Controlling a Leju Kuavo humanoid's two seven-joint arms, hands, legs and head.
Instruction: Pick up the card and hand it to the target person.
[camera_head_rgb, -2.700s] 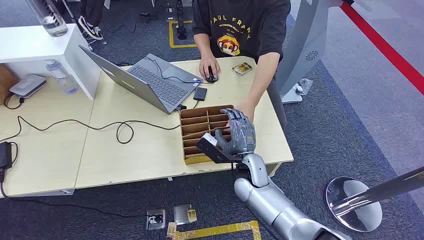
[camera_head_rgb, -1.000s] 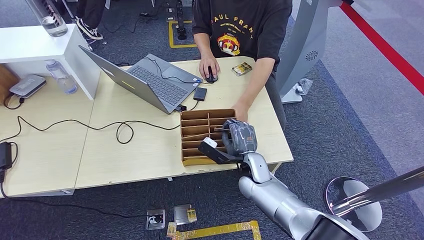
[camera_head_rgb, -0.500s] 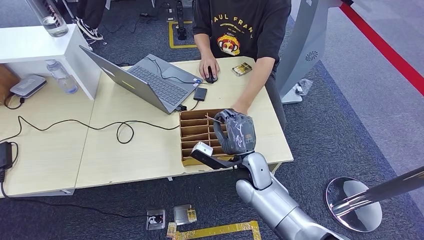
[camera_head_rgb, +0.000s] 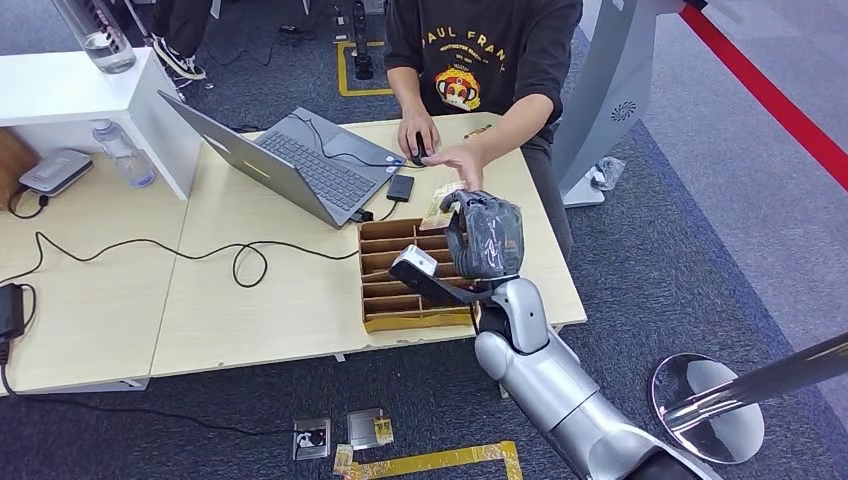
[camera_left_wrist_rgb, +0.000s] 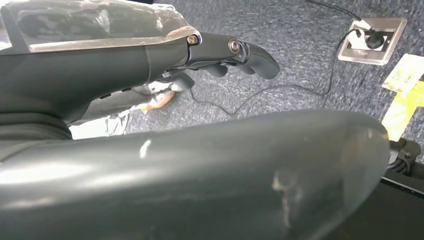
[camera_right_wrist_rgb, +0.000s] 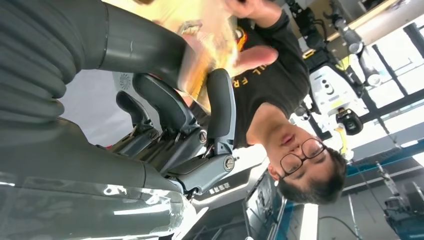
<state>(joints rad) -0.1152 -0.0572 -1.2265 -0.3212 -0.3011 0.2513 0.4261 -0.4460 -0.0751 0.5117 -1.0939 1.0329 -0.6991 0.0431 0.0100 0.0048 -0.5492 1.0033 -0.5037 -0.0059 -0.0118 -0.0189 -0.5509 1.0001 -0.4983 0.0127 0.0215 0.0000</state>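
The wooden table (camera_head_rgb: 270, 290) spans the left and middle of the scene, with a white shelf unit (camera_head_rgb: 70, 90) at its far left. A person (camera_head_rgb: 490, 50) in a dark printed shirt sits at the far side, one hand on a mouse (camera_head_rgb: 420, 152), the other hand (camera_head_rgb: 462, 165) reaching out palm-open toward the robot. An open laptop (camera_head_rgb: 290, 160) lies left of them, and a black cable (camera_head_rgb: 200, 252) snakes across the tabletop. A cardboard divider box (camera_head_rgb: 400, 275) sits near the right front edge. Directly above it the right hand (camera_head_rgb: 485, 235) is raised, fingers (camera_right_wrist_rgb: 220, 107) curled around the card (camera_head_rgb: 440, 205), a blurred yellowish sliver just beside the person's open palm. The left hand (camera_left_wrist_rgb: 230, 52) hangs over the carpet with its fingers nearly straight, holding nothing.
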